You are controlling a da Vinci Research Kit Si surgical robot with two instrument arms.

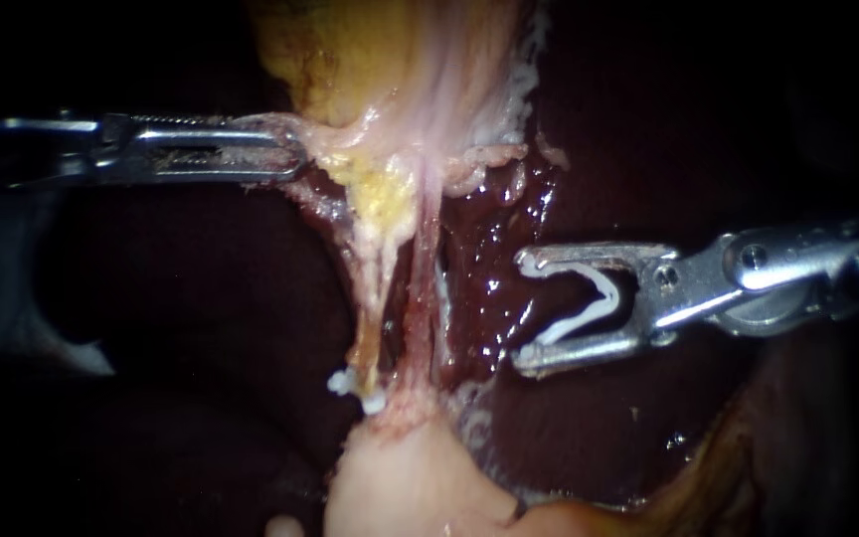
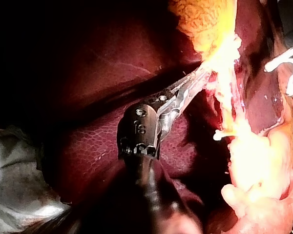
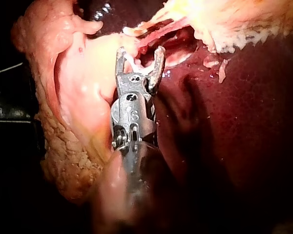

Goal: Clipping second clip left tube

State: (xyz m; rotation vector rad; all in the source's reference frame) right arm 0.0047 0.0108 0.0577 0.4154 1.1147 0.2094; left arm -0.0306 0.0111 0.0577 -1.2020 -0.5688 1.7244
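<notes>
Two thin tubes run side by side down the middle of the endoscope view: the yellowish left tube (image 1: 375,288) and the reddish right tube (image 1: 426,288). A white clip (image 1: 355,386) sits across the left tube near its lower end, also seen as the clip on the tube (image 2: 219,135). My right instrument (image 1: 524,310) holds a loaded white clip (image 1: 589,298) between wide-spread jaws, a short way right of both tubes and touching neither. My left instrument (image 1: 290,154) is shut on the pale yellow tissue (image 1: 350,129) above the tubes, holding it leftward.
Wet dark red liver (image 1: 504,259) lies behind and right of the tubes. A pale fleshy lump (image 1: 410,477) sits below them. In the right wrist view my right instrument (image 3: 139,53) points at the tubes, with lumpy pale tissue (image 3: 68,122) beside it.
</notes>
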